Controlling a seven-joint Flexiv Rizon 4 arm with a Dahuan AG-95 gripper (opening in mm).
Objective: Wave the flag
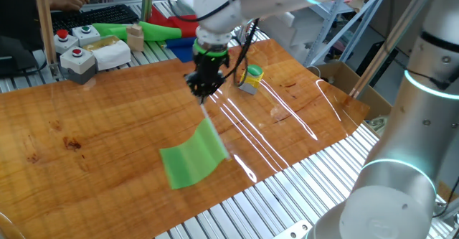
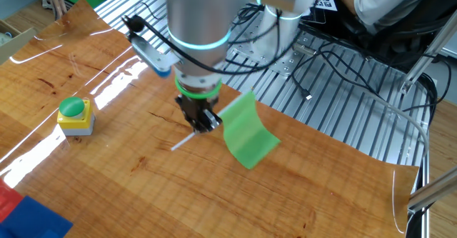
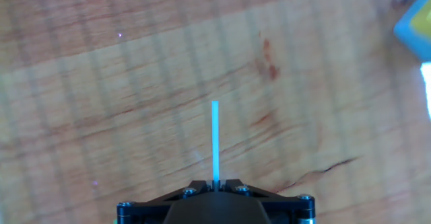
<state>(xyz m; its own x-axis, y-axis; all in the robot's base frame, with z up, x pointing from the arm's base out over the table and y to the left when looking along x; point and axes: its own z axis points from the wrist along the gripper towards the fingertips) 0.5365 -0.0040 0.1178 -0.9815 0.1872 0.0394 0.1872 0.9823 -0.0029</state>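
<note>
Our fingers [image 1: 204, 85] are pinched tight on the white stick of the flag [image 1: 191, 156] in one fixed view, the green sheet hanging toward 7 o'clock from the gripper [image 1: 203, 90] above the wooden table [image 1: 86, 138]. In the other fixed view the sheet curls at 3 o'clock of the gripper [image 2: 205, 126], the stick's free end poking toward 8 o'clock. In the hand view, the stick [image 3: 215, 142] rises to 12 o'clock between our fingertips.
</note>
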